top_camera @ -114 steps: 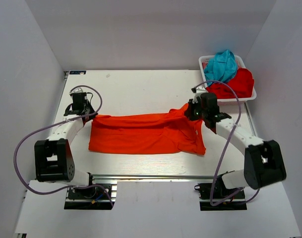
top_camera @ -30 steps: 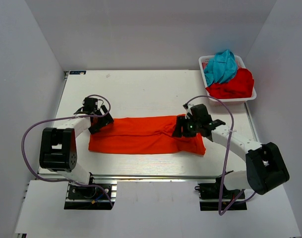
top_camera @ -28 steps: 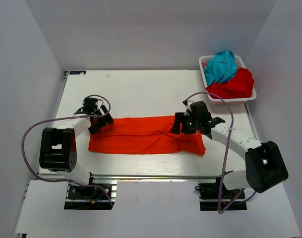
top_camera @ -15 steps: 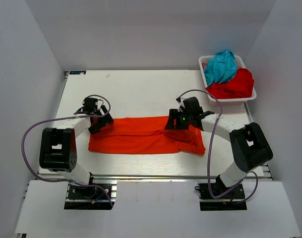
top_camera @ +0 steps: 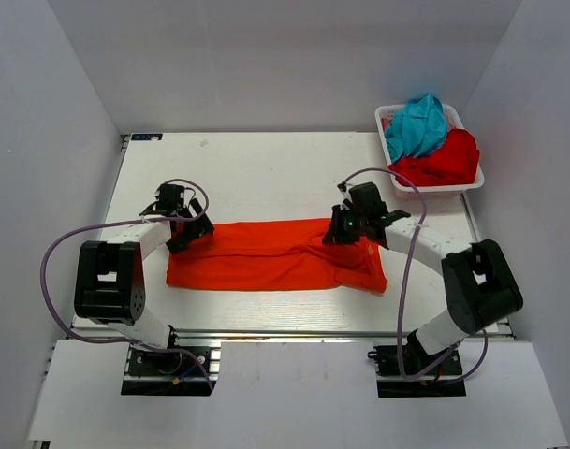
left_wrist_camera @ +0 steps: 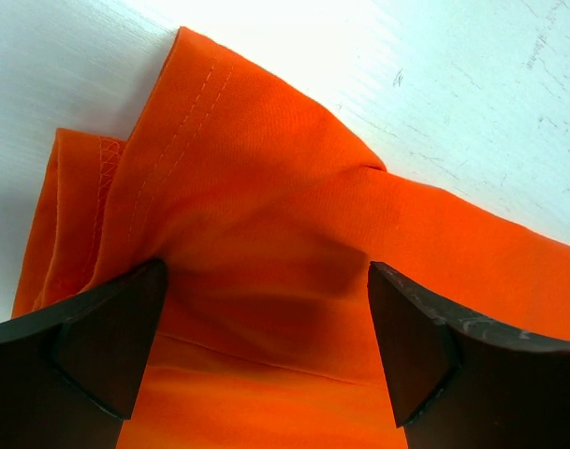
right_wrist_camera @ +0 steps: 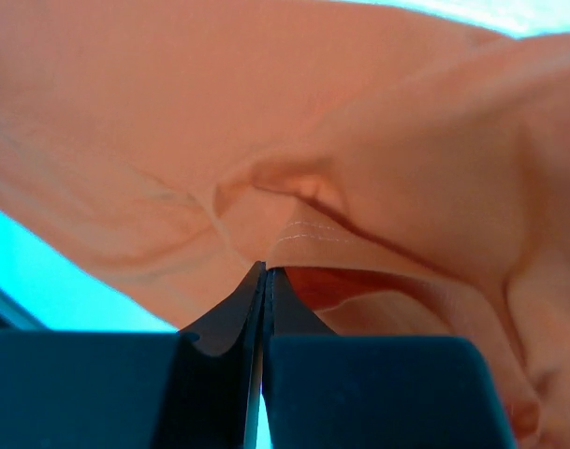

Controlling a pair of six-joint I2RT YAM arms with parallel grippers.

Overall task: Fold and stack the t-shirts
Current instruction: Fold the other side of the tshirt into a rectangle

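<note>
The orange-red t-shirt [top_camera: 266,254] lies folded into a long strip across the table's middle. My left gripper [top_camera: 186,234] is at its upper left corner, jaws wide open; in the left wrist view the fingers straddle the cloth [left_wrist_camera: 294,215] around the gripper's centre [left_wrist_camera: 266,281] without pinching it. My right gripper [top_camera: 336,229] rests on the strip's upper edge toward the right. In the right wrist view it [right_wrist_camera: 268,271] is shut, its tips pinching a stitched hem of the puckered shirt [right_wrist_camera: 359,122]. The teal-blue t-shirt [top_camera: 416,126] and the deeper red t-shirt [top_camera: 448,157] lie bunched in the basket.
The white basket [top_camera: 385,111] stands at the table's far right corner, against the right wall. White walls enclose the table on the left, back and right. The arms' bases and their purple cables are along the near edge.
My right gripper slid left along the shirt's upper edge, then back a little, and closed on the cloth. My left gripper moved down and opened.
</note>
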